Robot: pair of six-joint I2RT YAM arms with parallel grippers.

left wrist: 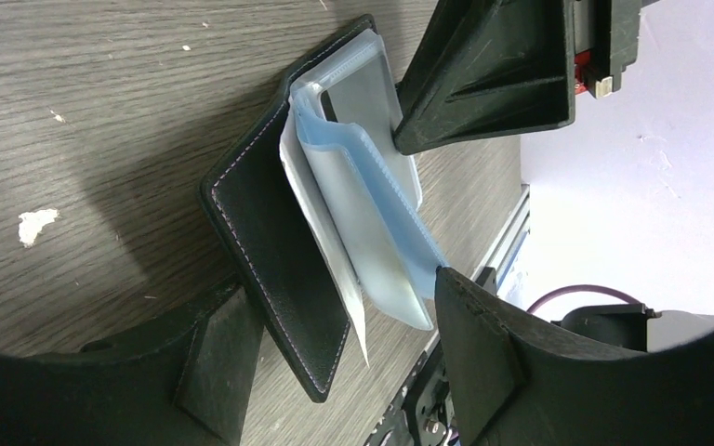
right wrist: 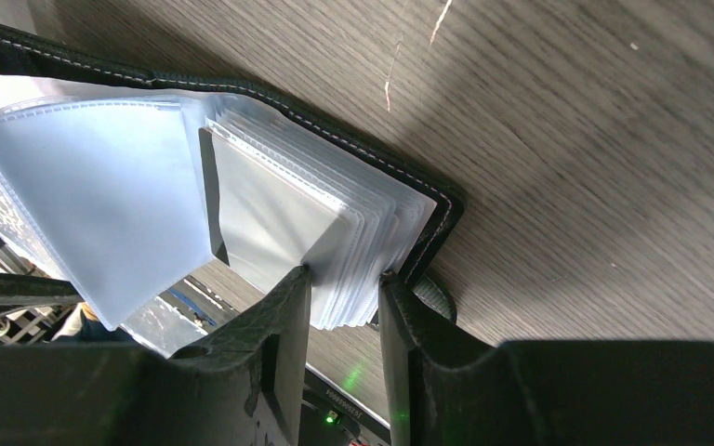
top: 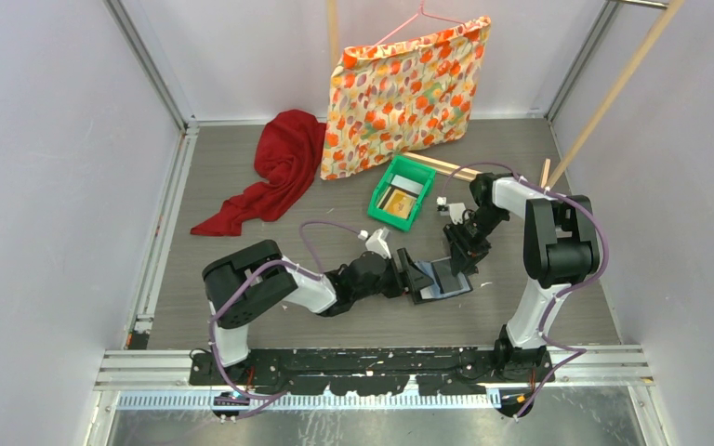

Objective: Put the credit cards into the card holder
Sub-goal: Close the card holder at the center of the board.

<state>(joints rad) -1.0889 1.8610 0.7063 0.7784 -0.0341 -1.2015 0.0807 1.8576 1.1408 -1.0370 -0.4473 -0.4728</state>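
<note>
The black folding wallet-style card holder (top: 446, 279) lies open on the grey wood-grain desk (top: 508, 246), at the centre of the overhead frame. The right tool (right wrist: 344, 283) pinches a stack of its clear pocket pages. The left tool (left wrist: 335, 288) stands wide around the raised cover and loose pages; whether it is gripping I can't tell. This looks like the pocket-opening step. The thin flat credit cards (top: 395, 200) sit in the green plastic tray (top: 415, 165) just above. Next, one tool must let go and fetch a card.

card holder (top: 453, 283) on table (top: 229, 246) | tray (top: 409, 164) behind it | cards (top: 396, 201) in tray
</note>
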